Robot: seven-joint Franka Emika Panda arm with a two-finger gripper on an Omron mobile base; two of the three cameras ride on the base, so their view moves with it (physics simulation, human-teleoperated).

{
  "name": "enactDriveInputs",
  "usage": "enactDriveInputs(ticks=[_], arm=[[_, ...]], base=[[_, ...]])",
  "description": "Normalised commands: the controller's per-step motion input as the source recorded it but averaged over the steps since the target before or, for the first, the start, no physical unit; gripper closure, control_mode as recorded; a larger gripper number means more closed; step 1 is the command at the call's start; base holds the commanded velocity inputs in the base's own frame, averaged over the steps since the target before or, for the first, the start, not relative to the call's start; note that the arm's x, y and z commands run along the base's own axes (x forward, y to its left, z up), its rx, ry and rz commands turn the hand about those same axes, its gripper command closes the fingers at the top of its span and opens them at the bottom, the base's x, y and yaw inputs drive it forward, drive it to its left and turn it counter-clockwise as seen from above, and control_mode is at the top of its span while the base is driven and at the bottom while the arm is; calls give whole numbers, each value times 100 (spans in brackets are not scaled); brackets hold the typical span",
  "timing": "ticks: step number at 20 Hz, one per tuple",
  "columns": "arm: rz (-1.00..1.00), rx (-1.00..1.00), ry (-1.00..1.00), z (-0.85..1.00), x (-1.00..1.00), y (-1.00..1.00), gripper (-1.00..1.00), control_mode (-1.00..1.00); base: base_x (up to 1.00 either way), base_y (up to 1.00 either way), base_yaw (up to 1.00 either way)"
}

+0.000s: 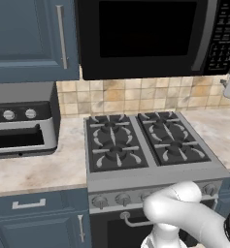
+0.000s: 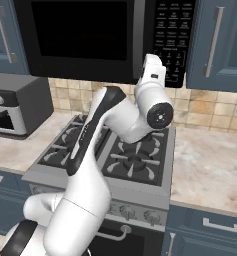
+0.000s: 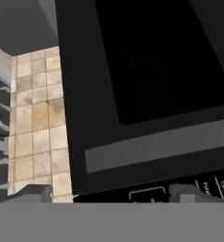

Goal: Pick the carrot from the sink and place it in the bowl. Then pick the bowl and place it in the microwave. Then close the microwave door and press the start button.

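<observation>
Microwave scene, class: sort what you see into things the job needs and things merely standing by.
Job:
- microwave
- microwave door, shut
- hand, open, close to the door

Bystanders:
- toaster oven
- stove
- cabinet

Kitchen setting: tan tiled backsplash [image 1: 136,94], marbled beige bench [image 1: 34,169], four-burner gas stove [image 1: 145,143], blue cabinets [image 1: 29,38], grey toaster oven [image 1: 19,121] at left.

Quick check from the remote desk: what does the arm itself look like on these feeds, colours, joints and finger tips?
The arm has smooth, rounded, glossy white links with black sections at the joints, and one round dark end cap with a small pale centre. No cables are visible. In the hand view, the gripper shows two small blocky dark-grey fingertips.
</observation>
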Motion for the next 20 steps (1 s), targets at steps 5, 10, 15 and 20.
enactDriveInputs(ticks=[5,10,15,20], arm=[[-7,-12,-6,-8,0,-2,100,-100],[-10,-13,-4,-24,11,0,100,-100],[-10,-3,-2,-4,22,0,100,-100],[-7,0,0,0,44,0,100,-100]], base=[[0,0,0],[0,0,0],[0,0,0],[0,0,0]])
